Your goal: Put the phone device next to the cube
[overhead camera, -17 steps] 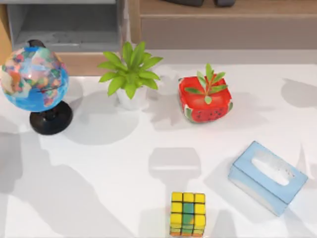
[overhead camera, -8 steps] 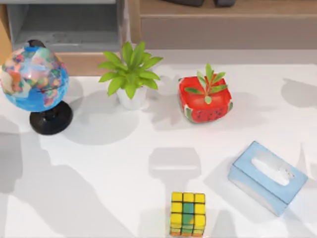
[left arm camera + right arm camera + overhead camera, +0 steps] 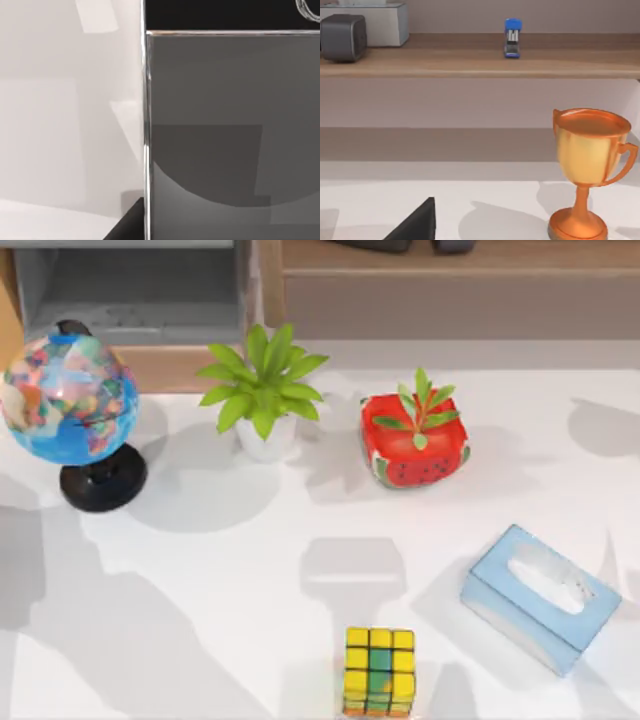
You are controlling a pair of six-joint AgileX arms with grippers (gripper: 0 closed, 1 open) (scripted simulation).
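The cube [image 3: 379, 671], yellow with green and teal squares and an orange lower edge, stands at the front middle of the table in the top view. Just behind it a flat, pale grey rounded rectangle [image 3: 352, 565] lies on the white table. I cannot tell whether this is the phone device or a shadow. A black piece of my left gripper [image 3: 127, 227] shows at the edge of the left wrist view, before a dark grey panel [image 3: 230, 135]. A black piece of my right gripper [image 3: 417, 222] shows low in the right wrist view.
A globe [image 3: 68, 400] stands at the back left. A green plant in a white pot [image 3: 263, 390] and a red watermelon planter [image 3: 415, 440] stand behind the middle. A pale blue tissue box [image 3: 540, 598] lies at the right. The right wrist view holds a gold trophy [image 3: 587, 165] and a shelf with a blue stapler [image 3: 512, 37].
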